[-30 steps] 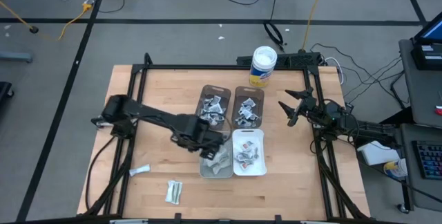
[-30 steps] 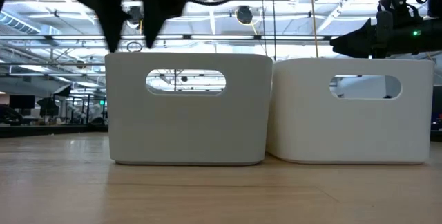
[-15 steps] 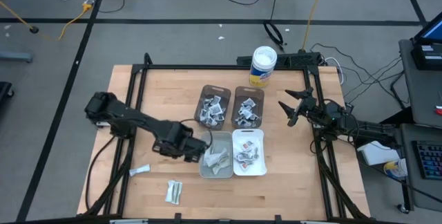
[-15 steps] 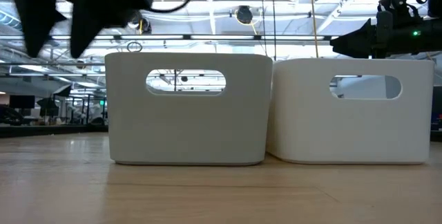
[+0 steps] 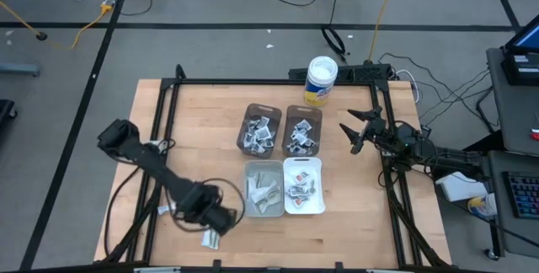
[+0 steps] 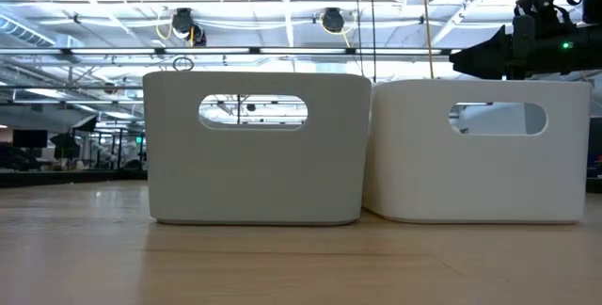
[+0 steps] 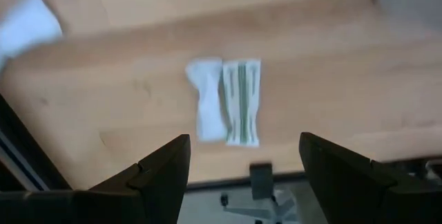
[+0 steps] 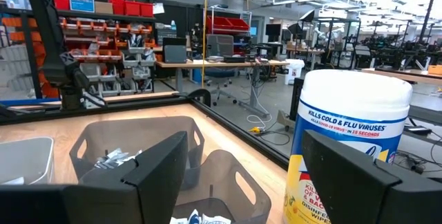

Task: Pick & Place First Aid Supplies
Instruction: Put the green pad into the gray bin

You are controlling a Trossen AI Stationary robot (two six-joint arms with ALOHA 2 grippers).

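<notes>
Just beyond left pincer [image 7: 242, 172] — packets [image 7: 226, 101]

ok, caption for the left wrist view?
Left hand open above two pale packets lying side by side on the wooden table.

Four bins stood in a two-by-two block mid-table: two brown bins [image 5: 260, 129] [image 5: 303, 129], one grey bin [image 5: 264, 189] and one white bin [image 5: 304, 186], each holding a heap of small packets too tangled to count. One white wipes tub [image 5: 321, 81] stood near the far edge. Three loose packets lay near the front-left corner: a touching pair [image 7: 226, 101] and a single one [image 5: 168, 209].
</notes>
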